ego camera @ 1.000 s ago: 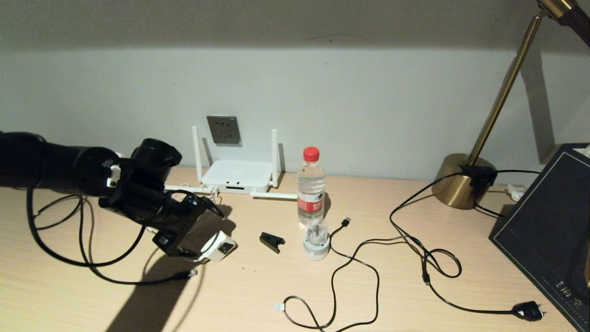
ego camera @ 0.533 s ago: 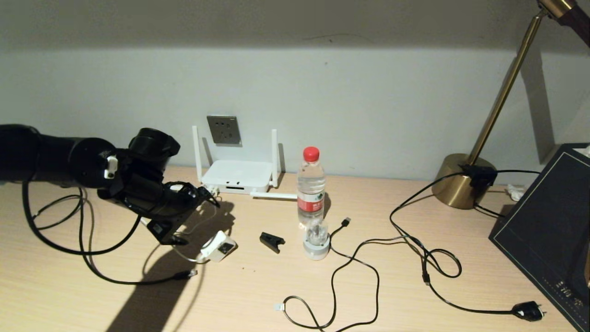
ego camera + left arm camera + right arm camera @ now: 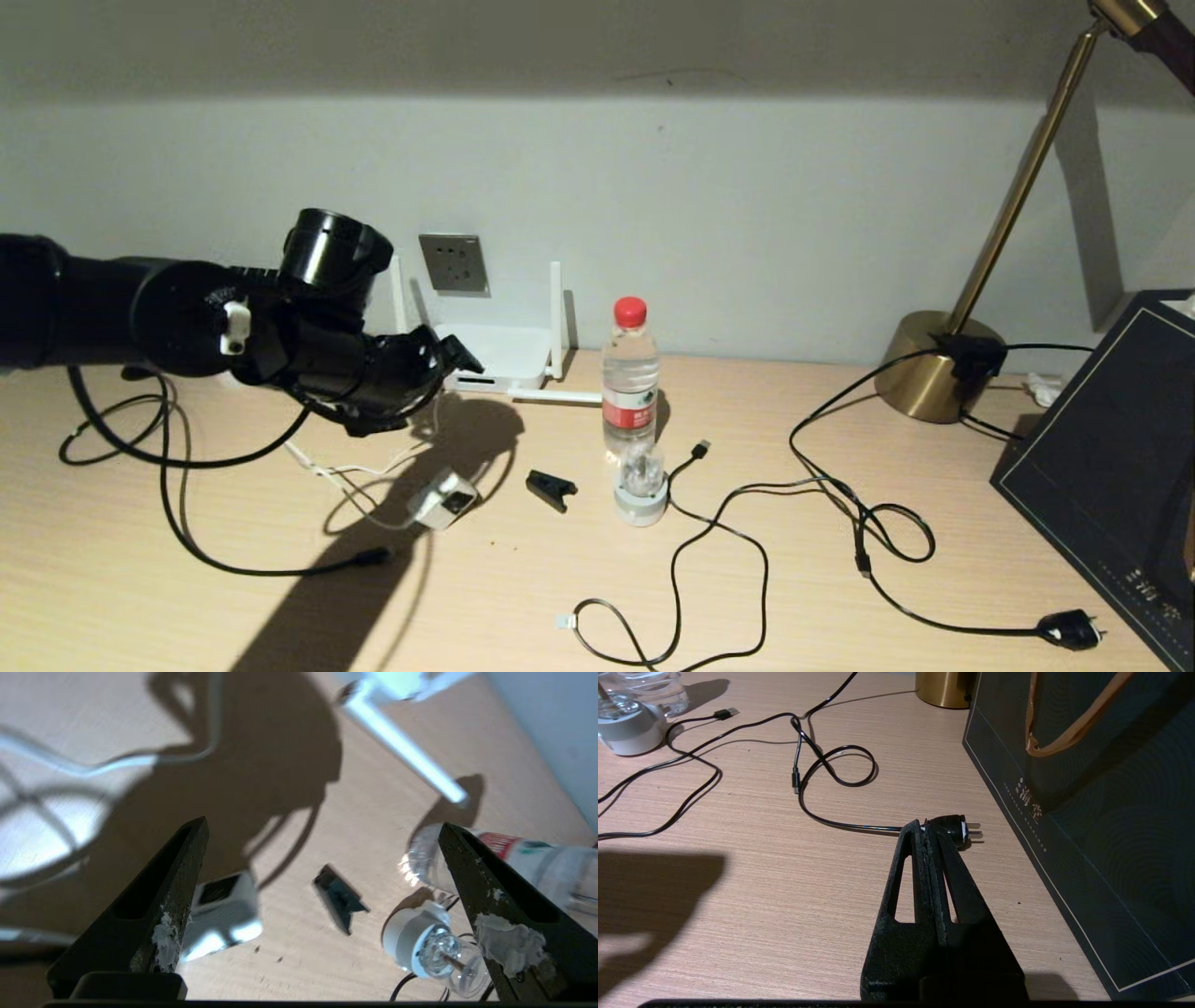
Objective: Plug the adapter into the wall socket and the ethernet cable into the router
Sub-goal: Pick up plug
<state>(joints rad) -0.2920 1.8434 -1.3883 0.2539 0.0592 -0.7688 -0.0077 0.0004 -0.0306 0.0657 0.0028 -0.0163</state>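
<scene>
The adapter (image 3: pixel 443 497) lies on the table on its thin white cord, free of any grip; it also shows beside one finger in the left wrist view (image 3: pixel 224 914). My left gripper (image 3: pixel 457 355) (image 3: pixel 322 826) hangs open and empty above it, in front of the router (image 3: pixel 504 353), hiding the router's left part. The wall socket (image 3: pixel 453 262) sits on the wall just behind. The ethernet cable (image 3: pixel 215 560) loops over the left of the table, its plug end (image 3: pixel 373 557) lying loose. My right gripper (image 3: pixel 923 828) is shut, low over the table.
A black clip (image 3: pixel 551 489), a bulb-like white-based piece (image 3: pixel 641 490) and a water bottle (image 3: pixel 630 383) stand right of the adapter. A thin black USB cable (image 3: pixel 709 532), a mains plug (image 3: pixel 955 828), a brass lamp base (image 3: pixel 934 364) and a dark bag (image 3: pixel 1111 457) fill the right.
My left gripper has risen from beside the adapter and swung back toward the router. The adapter stays on the table, unmoved, with more white cord showing.
</scene>
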